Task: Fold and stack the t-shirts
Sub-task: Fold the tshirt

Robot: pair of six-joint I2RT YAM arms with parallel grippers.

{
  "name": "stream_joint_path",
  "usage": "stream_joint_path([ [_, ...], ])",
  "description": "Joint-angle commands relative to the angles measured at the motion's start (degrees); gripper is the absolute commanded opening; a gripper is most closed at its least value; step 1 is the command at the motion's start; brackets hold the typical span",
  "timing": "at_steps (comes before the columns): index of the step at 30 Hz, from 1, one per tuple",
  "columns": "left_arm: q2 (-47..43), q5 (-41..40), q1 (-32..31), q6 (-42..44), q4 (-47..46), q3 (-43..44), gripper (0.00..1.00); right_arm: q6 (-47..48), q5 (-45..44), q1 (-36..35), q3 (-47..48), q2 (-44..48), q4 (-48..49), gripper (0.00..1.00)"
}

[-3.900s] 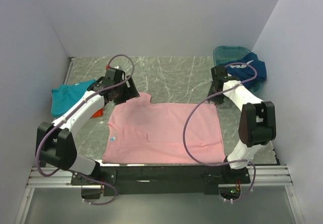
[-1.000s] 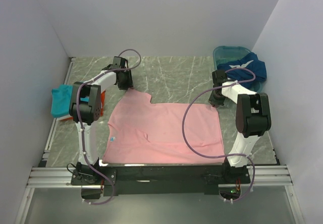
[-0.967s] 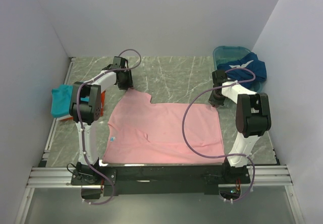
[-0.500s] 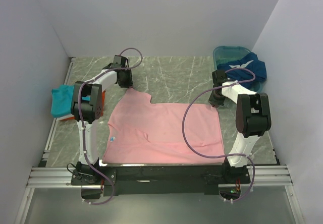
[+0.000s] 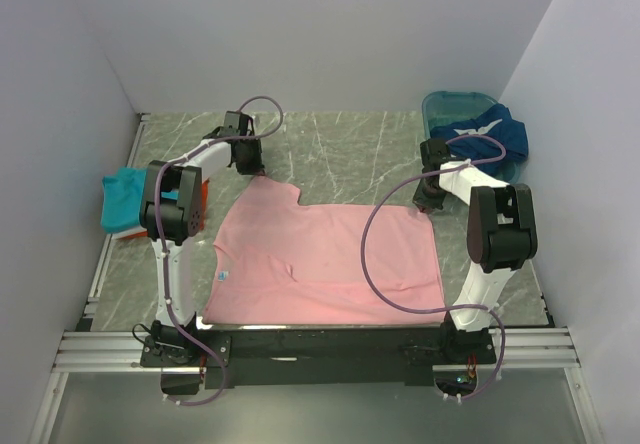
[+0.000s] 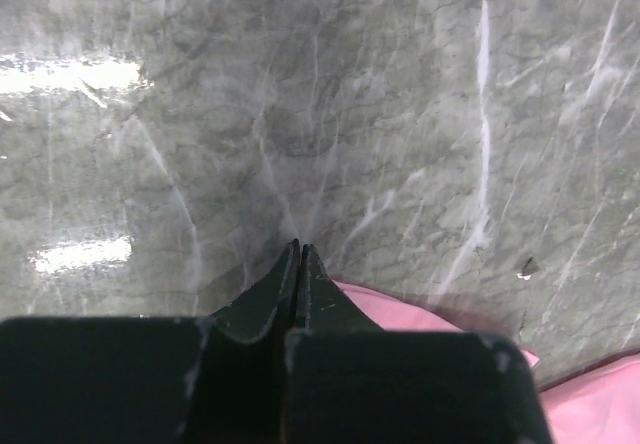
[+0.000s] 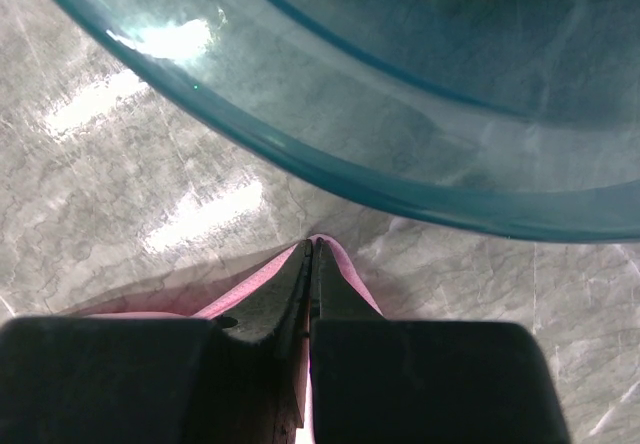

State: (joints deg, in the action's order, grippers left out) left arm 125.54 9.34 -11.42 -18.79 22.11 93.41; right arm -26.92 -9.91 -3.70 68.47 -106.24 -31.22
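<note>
A light pink t-shirt (image 5: 330, 254) lies spread flat on the marble table. My left gripper (image 5: 256, 170) is at its far left corner, shut, with the pink cloth (image 6: 420, 319) rising against the right finger (image 6: 325, 299). At the far right corner my right gripper (image 5: 428, 204) is shut on the pink hem (image 7: 345, 264), which wraps round both fingertips. A teal t-shirt (image 5: 120, 199) lies over an orange one (image 5: 196, 204) at the left edge. The dark blue t-shirt (image 5: 490, 132) hangs out of the basin.
The teal plastic basin (image 5: 450, 102) stands at the back right; its curved wall (image 7: 400, 194) is just beyond my right fingertips. White walls close in the table on three sides. Purple cables loop over both arms.
My left jaws have closed at the shirt's far left corner over the last second. Earlier, the left gripper was held higher, nearer the front. The right gripper has also moved down a little and closed.
</note>
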Motion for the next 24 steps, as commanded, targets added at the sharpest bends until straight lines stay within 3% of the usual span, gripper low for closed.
stream_joint_path([
  [1,-0.2,2.4,-0.2,0.2,0.0,-1.5,0.00,0.2,0.1,0.4,2.3,-0.6,-1.8,0.00],
  [16,1.0,7.7,2.1,-2.1,-3.1,4.5,0.00,0.5,-1.5,0.3,7.2,0.1,-4.6,0.00],
  [24,3.1,15.1,4.6,-6.3,-7.9,8.4,0.00,0.9,-2.3,0.4,12.4,-2.5,-6.6,0.00],
])
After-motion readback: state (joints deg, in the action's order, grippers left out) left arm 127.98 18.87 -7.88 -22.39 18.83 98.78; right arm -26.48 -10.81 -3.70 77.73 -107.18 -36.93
